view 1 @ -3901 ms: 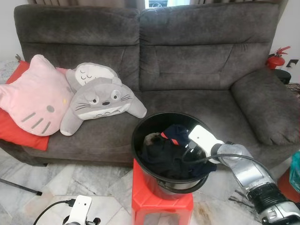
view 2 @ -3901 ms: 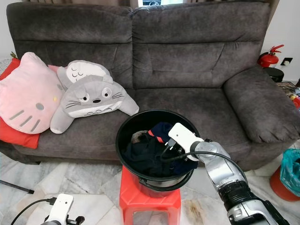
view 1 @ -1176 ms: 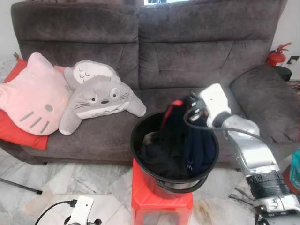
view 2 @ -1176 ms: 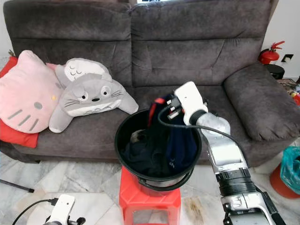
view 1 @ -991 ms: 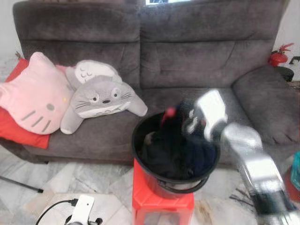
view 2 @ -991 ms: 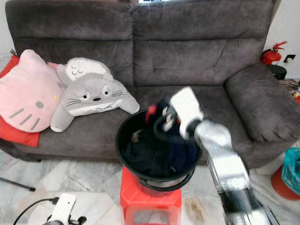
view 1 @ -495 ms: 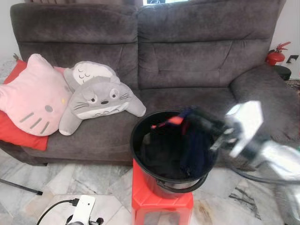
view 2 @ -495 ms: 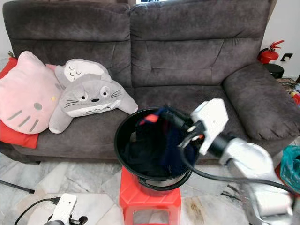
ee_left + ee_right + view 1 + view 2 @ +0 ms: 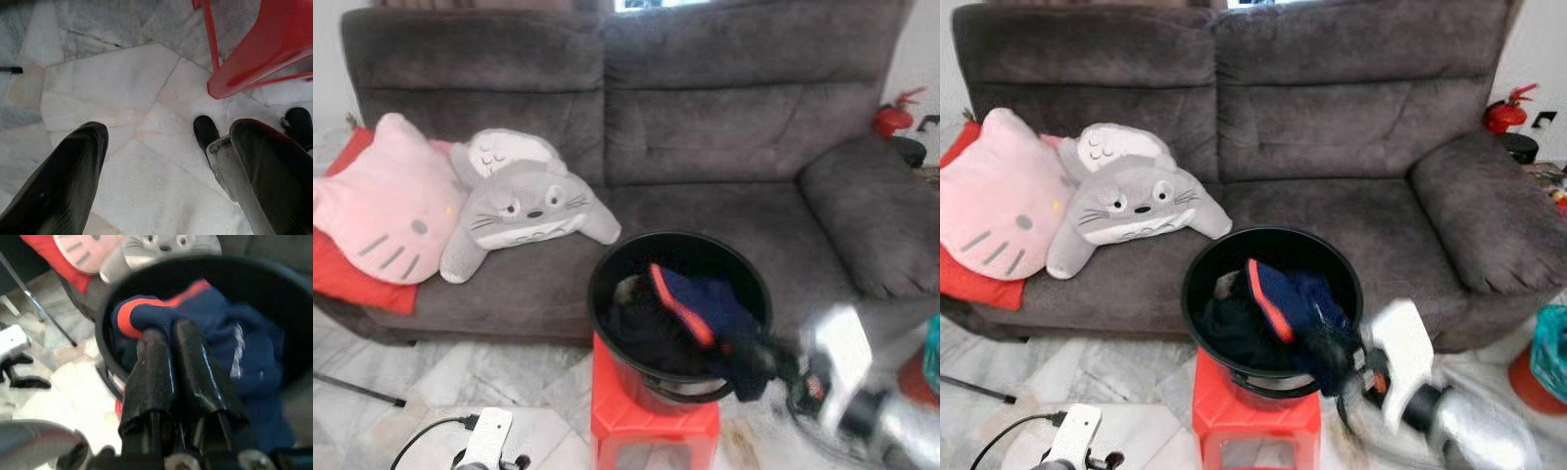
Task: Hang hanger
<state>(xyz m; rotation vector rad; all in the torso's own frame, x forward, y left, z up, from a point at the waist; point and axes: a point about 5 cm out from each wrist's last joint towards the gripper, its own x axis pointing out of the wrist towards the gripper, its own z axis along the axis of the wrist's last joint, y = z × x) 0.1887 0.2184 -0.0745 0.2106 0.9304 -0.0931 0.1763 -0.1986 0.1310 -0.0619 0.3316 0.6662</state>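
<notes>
A navy garment with a red collar [image 9: 697, 302] drapes over the front right rim of a black bucket [image 9: 607, 266], which holds more dark clothes. My right gripper [image 9: 167, 330] is shut on this garment. In the eye views the gripper [image 9: 1351, 377] sits blurred, low and to the right of the bucket, with the cloth stretched toward it. The bucket stands on a red stool [image 9: 651, 426]. Low at the left, my left gripper [image 9: 161, 132] hangs open above the marble floor with nothing between its fingers.
A dark grey sofa [image 9: 724, 127] stands behind the bucket, with a pink cat cushion [image 9: 382, 211] and a grey plush [image 9: 533, 201] on its left seat. A fire extinguisher [image 9: 891, 117] and a teal bag [image 9: 1552, 352] are at the right. A stool leg [image 9: 254, 58] is near the left gripper.
My right arm rose and swung from the bucket to its front right, dragging the navy garment over the rim. The left arm stayed put.
</notes>
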